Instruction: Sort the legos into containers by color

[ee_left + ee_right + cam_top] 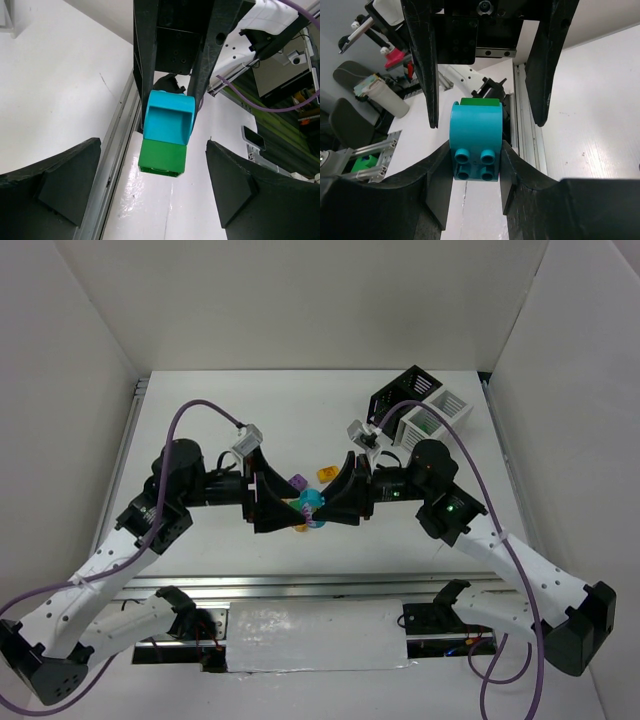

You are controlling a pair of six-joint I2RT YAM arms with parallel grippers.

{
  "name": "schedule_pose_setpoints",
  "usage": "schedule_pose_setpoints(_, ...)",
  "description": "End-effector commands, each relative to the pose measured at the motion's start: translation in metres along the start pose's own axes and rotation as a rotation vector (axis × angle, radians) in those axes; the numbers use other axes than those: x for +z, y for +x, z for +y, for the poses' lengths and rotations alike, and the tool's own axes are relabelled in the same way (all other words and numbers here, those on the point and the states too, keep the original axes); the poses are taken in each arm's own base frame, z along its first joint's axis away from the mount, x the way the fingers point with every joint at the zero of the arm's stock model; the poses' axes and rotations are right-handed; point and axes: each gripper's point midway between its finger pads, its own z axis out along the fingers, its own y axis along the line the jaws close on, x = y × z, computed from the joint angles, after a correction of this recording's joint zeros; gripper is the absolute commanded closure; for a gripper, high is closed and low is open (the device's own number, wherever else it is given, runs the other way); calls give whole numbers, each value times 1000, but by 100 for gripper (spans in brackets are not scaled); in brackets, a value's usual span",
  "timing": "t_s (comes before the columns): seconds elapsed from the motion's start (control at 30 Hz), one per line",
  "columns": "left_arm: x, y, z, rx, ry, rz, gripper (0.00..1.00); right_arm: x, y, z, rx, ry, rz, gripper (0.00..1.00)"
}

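Observation:
My right gripper (335, 502) (475, 150) is shut on a teal lego (475, 145) and holds it above the table. A green lego (162, 157) is stuck to the teal one's far end (169, 120). My left gripper (285, 502) (152, 144) faces it head-on, jaws wide open. The green end sits about level with the left fingertips and touches neither. The black container (404, 390) and the white container (432, 418) stand at the back right.
A purple lego (297, 483) and an orange one (326, 474) lie just behind the grippers. A yellow-orange piece (300, 527) shows just below them. The table's metal rail (112, 150) runs along the near edge.

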Motion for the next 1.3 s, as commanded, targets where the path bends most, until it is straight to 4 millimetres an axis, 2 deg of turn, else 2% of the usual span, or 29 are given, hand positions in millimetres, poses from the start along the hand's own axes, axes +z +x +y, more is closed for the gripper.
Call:
schedule_pose_setpoints(0.0, -6, -16, -22, 107, 66, -59, 2, -5, -18, 12, -78, -21, -67, 100)
schedule_pose_setpoints(0.03, -6, -13, -22, 104, 73, -58, 3, -5, -19, 12, -78, -22, -68, 100)
schedule_pose_setpoints(0.1, -7, -14, -25, 114, 90, -64, 18, -4, -20, 13, -74, -29, -72, 100)
schedule_pose_setpoints(0.13, -8, -14, -27, 118, 94, -65, 33, -4, -22, 13, -75, -25, -76, 100)
schedule_pose_setpoints(0.17, -8, -15, -27, 119, 97, -64, 40, -4, -23, 12, -73, -25, -76, 100)
schedule_pose_setpoints(0.23, -8, -15, -27, 121, 97, -61, 47, -3, -23, 12, -68, -27, -74, 100)
schedule_pose_setpoints(0.3, -6, -14, -25, 114, 93, -54, 46, -2, -25, 12, -58, -31, -75, 100)
schedule_pose_setpoints(0.33, -5, -13, -23, 113, 94, -49, 57, -1, -27, 13, -54, -32, -77, 100)
schedule_pose_setpoints(0.37, -5, -12, -24, 112, 98, -46, 83, 0, -27, 11, -50, -28, -77, 100)
schedule_pose_setpoints(0.4, -4, -13, -23, 107, 93, -44, 100, 0, -28, 11, -47, -26, -78, 100)
schedule_pose_setpoints(0.6, -5, -12, -18, 107, 59, -34, 100, -7, -27, 2, -44, -17, -55, 100)
schedule_pose_setpoints(0.63, -6, -13, -16, 115, 41, -40, 100, -12, -27, -9, -36, 3, -61, 100)
schedule_pose_setpoints(0.77, -8, -11, -15, 126, 25, -38, 100, -31, -25, -20, -22, -3, -64, 100)
schedule_pose_setpoints(0.97, -12, -12, -10, 131, -20, -53, 100, -47, -27, -25, -57, 64, -74, 100)
schedule_pose_setpoints(1.03, -15, -15, -2, 136, -82, -59, 100, -65, -37, -57, -64, 309, -116, 100)
schedule_pose_setpoints(1.07, -21, -18, 13, 108, -200, -62, 100, -76, -43, -77, -58, 462, -157, 100)
schedule_pose_setpoints(1.1, -26, -18, 24, 115, -271, -59, 100, -112, -55, -121, -38, 795, -246, 100)
schedule_pose_setpoints(1.13, -31, -18, 37, 101, -354, -53, 100, -137, -60, -144, -10, 981, -292, 100)
schedule_pose_setpoints(1.17, -47, -15, 63, 67, -537, -48, 100, -166, -62, -164, 25, 1167, -342, 100)
schedule_pose_setpoints(1.2, -57, -14, 76, 47, -635, -51, 100, -199, -67, -177, 76, 1347, -392, 100)
schedule_pose_setpoints(1.23, -71, 1, 94, 2, -755, -2, 100, -251, -63, -205, 118, 1607, -429, 100)
schedule_pose_setpoints(1.27, -80, 6, 105, -13, -837, 13, 100, -277, -63, -214, 139, 1726, -450, 100)
